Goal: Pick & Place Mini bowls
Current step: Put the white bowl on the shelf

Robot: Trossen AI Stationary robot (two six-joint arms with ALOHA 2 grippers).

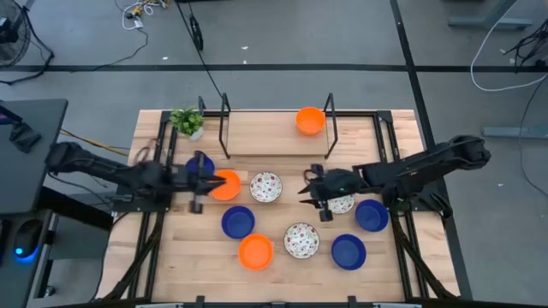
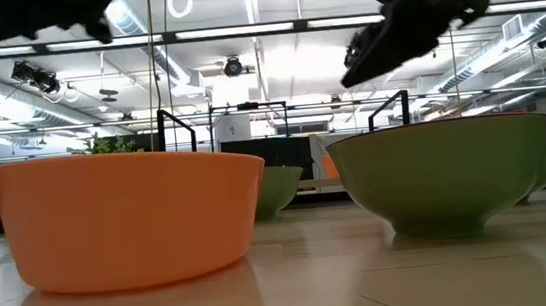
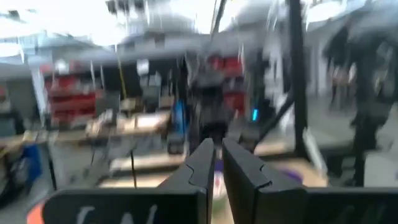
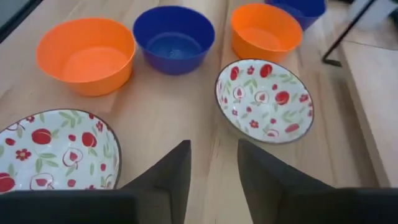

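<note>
Your right gripper (image 1: 313, 193) hovers mid-bench, jaws slightly parted and empty, beside a patterned bowl (image 1: 265, 186); it looks light, rigid, slippery and breakable, so pinch its rim.

A lab or workshop is indicated: a wooden table (image 1: 274, 137) on grey flooring, trailing cables (image 1: 505, 51), exposed ceiling ducts (image 2: 130, 21), strip lighting.
</note>
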